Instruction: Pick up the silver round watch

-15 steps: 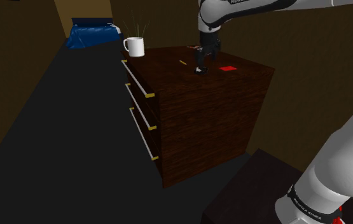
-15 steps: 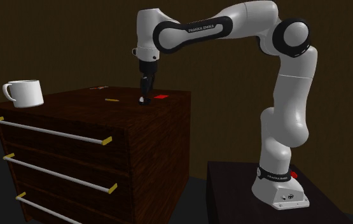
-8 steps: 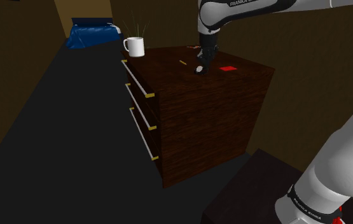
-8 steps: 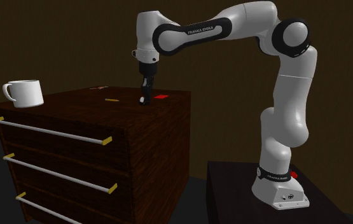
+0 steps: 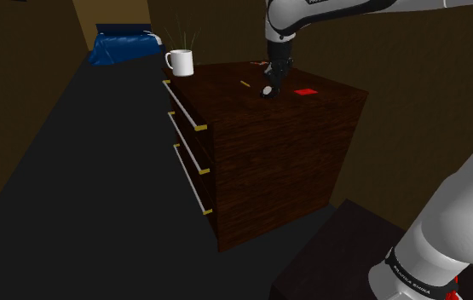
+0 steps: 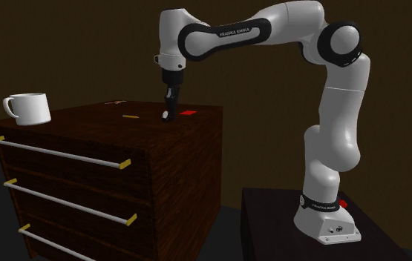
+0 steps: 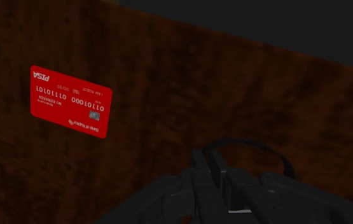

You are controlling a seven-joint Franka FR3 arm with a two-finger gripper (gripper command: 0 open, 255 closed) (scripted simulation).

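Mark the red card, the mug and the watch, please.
red card (image 7: pixel 70 102), wrist view, middle of its face.
mug (image 5: pixel 182 63), shoulder view, side of its body.
watch (image 5: pixel 268 91), shoulder view, its pale round face.

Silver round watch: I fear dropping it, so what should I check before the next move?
1. Grip: tool shut on the silver round watch: ok, the fingers clasp it.
2. Clearance: watch free of the dark wooden dresser top: cannot tell.
3. Clutter: red rectangular card lies flat, apart from the tool: ok.
4. Path: white mug stands away at the dresser's corner: ok.
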